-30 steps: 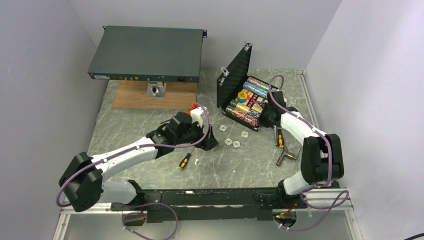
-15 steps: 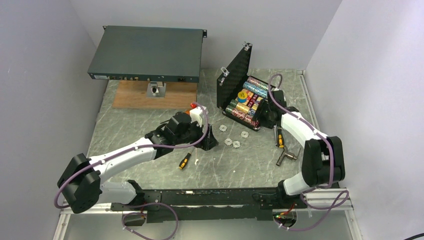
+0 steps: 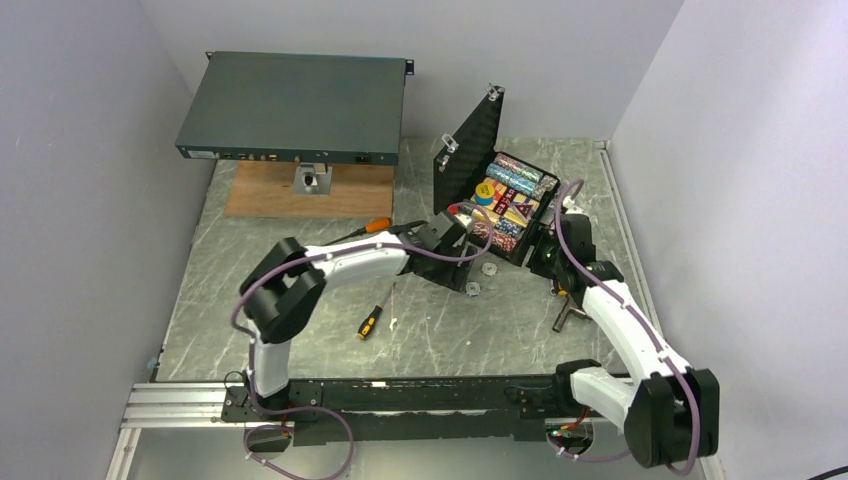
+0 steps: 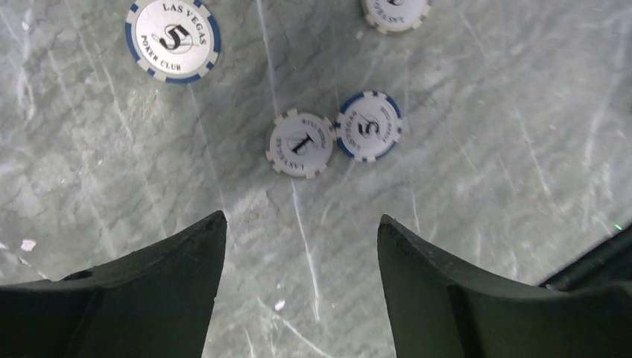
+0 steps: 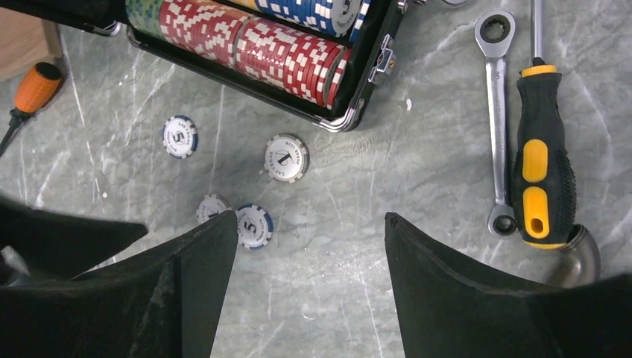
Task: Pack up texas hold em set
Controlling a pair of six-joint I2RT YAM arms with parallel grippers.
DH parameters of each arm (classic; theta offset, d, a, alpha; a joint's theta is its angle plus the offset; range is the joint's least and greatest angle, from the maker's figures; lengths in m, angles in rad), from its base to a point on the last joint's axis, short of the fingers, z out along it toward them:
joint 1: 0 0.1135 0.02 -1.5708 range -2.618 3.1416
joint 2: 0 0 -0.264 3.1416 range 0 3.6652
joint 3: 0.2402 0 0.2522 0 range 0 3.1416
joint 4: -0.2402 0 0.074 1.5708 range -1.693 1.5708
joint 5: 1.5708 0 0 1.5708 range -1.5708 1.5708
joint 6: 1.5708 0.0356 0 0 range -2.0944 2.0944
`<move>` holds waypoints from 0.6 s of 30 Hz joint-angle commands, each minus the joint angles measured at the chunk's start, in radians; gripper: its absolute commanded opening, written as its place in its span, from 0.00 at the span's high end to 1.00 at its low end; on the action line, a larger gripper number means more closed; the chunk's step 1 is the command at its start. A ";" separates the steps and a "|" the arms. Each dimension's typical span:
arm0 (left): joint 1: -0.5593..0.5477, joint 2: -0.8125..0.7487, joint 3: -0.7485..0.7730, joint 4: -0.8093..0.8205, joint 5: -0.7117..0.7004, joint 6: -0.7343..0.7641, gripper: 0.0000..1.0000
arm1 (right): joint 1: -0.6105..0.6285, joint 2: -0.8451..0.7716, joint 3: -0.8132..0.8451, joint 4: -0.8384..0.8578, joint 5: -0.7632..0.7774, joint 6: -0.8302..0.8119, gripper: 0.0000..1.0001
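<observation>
- Black textured case [image 3: 470, 150] with metal corners stood open at the far right of the grey marbled table [image 3: 300, 290]. Its lid was propped upright, presumably so the tray could be reached from above.
- Multicoloured chip rows [image 3: 508, 190] lay on edge in the tray, packed side by side. The red-and-white row [image 5: 261, 52] sat against the near wall, so most of the set looked already stowed.
- Four loose chips lay flat on the table just in front of the case, not touching it. A white "1" chip [image 4: 299, 144] touched a blue-edged "5" chip [image 4: 367, 126]. A second "5" chip [image 4: 172, 39] sat off to one side, and a fourth chip [image 4: 396, 11] was cut by the frame edge. These seemed to be what was left to pack.
- Left gripper [image 4: 300, 218] hovered directly over the touching pair, jaws spread wide and empty, lined up as if to straddle one of them.
- Right gripper [image 5: 309, 218] hung near the case's front corner, jaws likewise apart with nothing between them.
- Flat chips offer little edge to pinch, so closing on one might shove its neighbour away.
- Further out lay a ratchet wrench [image 5: 498, 112] and a yellow-and-black screwdriver [image 5: 542, 164], then an orange-handled screwdriver [image 3: 370, 322].
- At the far left, a dark-green rack unit [image 3: 295, 105] rested on a wooden block [image 3: 300, 190]. None of these looked like part of the set.
</observation>
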 commanded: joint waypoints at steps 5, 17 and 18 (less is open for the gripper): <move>-0.023 0.179 0.256 -0.221 -0.149 -0.049 0.29 | -0.002 -0.133 -0.060 0.011 -0.001 -0.001 0.27; -0.022 0.356 0.485 -0.460 -0.250 -0.429 0.31 | -0.003 -0.108 -0.080 0.039 -0.026 0.001 0.27; -0.023 0.367 0.502 -0.473 -0.254 -0.447 0.31 | -0.002 -0.110 -0.082 0.039 -0.025 -0.001 0.27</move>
